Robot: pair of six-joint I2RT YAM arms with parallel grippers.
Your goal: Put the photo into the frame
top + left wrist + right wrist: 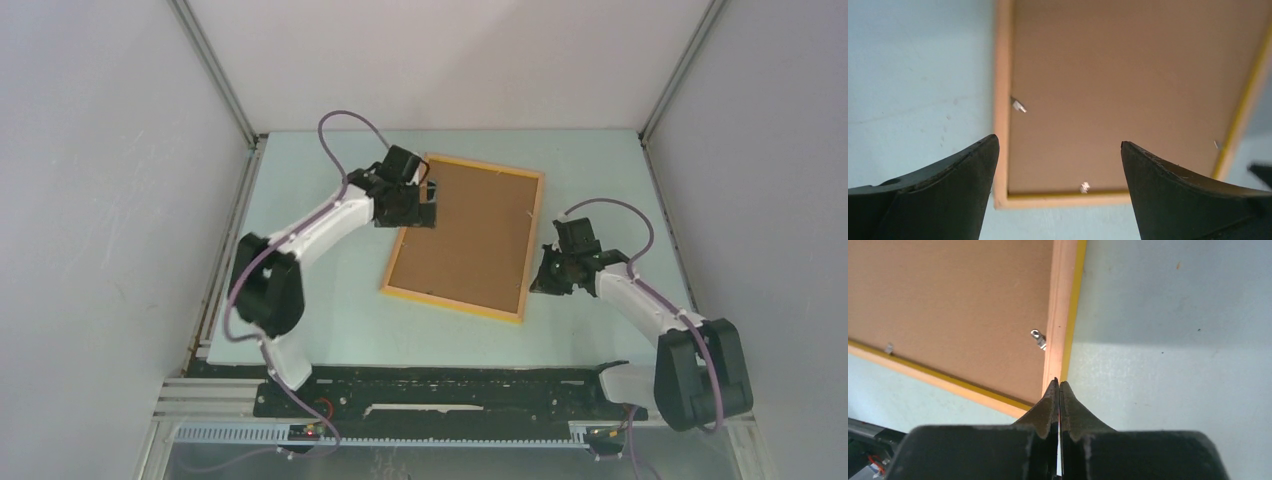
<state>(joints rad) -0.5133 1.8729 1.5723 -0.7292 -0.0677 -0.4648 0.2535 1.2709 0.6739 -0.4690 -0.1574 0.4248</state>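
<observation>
The orange-yellow wooden frame point(455, 303) lies flat on the table, back side up, with the brown fibreboard backing sheet point(468, 235) filling it. The photo is not in view. My left gripper point(425, 205) is open and empty above the frame's left rail near the far corner. In the left wrist view its fingers point(1058, 140) straddle a corner of the frame point(1003, 75) and the backing sheet point(1128, 75). My right gripper point(543, 280) is shut beside the frame's right rail near the front corner. In the right wrist view its tip point(1058, 382) points at that rail point(1063, 315).
Small metal tabs point(1019, 105) point(1038, 338) stick out of the rails over the backing sheet. The pale blue table point(330, 300) is walled by grey panels on the left, back and right. A black rail point(450, 385) with the arm bases runs along the near edge.
</observation>
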